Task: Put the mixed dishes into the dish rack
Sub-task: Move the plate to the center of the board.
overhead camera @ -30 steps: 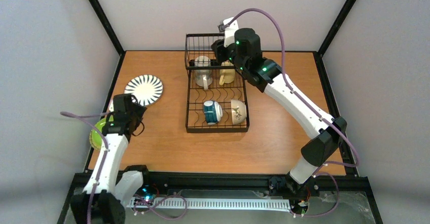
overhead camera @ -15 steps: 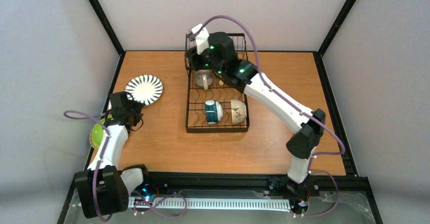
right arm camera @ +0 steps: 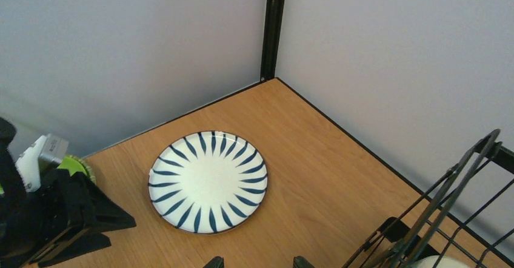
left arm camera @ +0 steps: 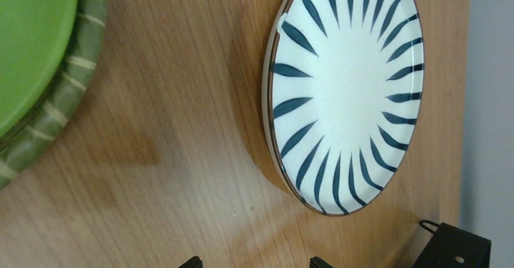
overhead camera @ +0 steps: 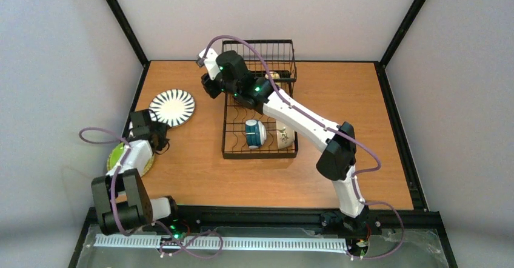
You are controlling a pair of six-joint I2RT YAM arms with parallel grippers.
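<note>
Has the left hand near the black-and-white striped plate (overhead camera: 172, 107) by the worktop's (overhead camera: 200, 177) far-left corner and the right hand (right arm camera: 257, 262) by the dish rack, both parted (ready to grip).

The top camera looks down from behind on the whole table (overhead camera: 200, 180). Both wrist cameras share the black-and-white striped plate (left arm camera: 345, 92) (right arm camera: 208, 180): the left close above it, the right farther off.

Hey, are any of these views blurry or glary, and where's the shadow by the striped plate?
Left wrist: striped plate sharp, a soft shadow on the wood along its left edge, lime-green plate slightly soft. Right wrist: even light, no glare, near dish rack wires soft. Top external: diffuse, no hard shadows.
</note>
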